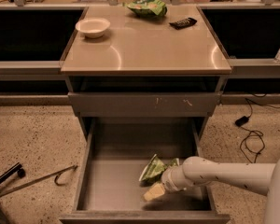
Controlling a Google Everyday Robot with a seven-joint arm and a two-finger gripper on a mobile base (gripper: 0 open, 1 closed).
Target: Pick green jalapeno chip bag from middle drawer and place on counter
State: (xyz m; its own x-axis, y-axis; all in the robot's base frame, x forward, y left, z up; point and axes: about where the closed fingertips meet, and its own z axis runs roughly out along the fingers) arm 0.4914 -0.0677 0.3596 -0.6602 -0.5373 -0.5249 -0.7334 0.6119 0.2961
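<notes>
The green jalapeno chip bag (154, 168) lies crumpled on the floor of the open middle drawer (112, 185), right of its middle, with one edge tilted up. My gripper (152, 191) reaches in from the right on a white arm (224, 174) and sits against the bag's near lower edge, low inside the drawer. Part of the bag is hidden behind the wrist. The counter (144, 50) is the glossy beige top of the cabinet above.
On the counter stand a white bowl (92, 27), a puffier green bag (147, 7) and a black object (183, 23). The scratched upper drawer front (144, 104) is shut above the open drawer. Cables (248, 136) lie on the floor at right, a metal rod (32, 182) at left.
</notes>
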